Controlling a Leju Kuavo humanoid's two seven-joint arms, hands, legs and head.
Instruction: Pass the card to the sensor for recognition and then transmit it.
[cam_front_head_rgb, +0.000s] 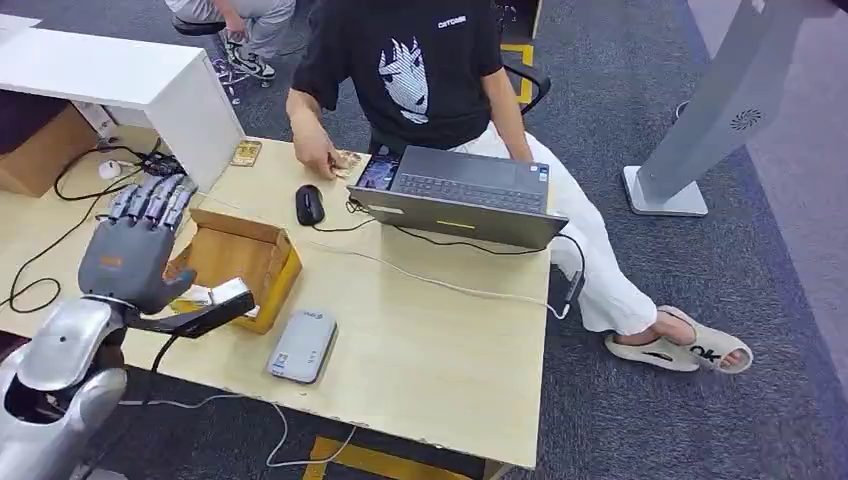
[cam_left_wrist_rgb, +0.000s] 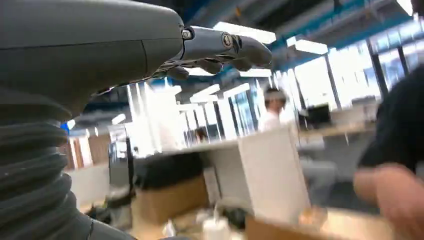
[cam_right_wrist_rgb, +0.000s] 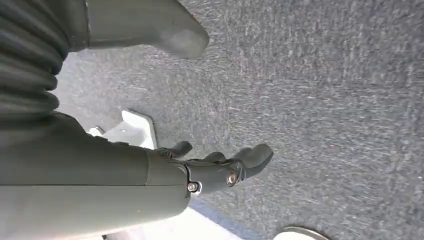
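Hovering at 8 o'clock, left hand (cam_front_head_rgb: 135, 255), fingers spread, grasping nothing. Lying at 6 o'clock, flat grey rectangular sensor (cam_front_head_rgb: 302, 345). Sitting beside it, open wooden box (cam_front_head_rgb: 245, 262) (white card (cam_front_head_rgb: 228, 292) inside). Hanging over carpet, right hand (cam_right_wrist_rgb: 220, 167), released.

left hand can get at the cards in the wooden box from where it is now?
Probably yes. The left hand hovers open high up, just left of the wooden box, whose top is open, and the cards lie in its near end, partly behind the thumb. Nothing else stands between them; the mouse lies farther back.
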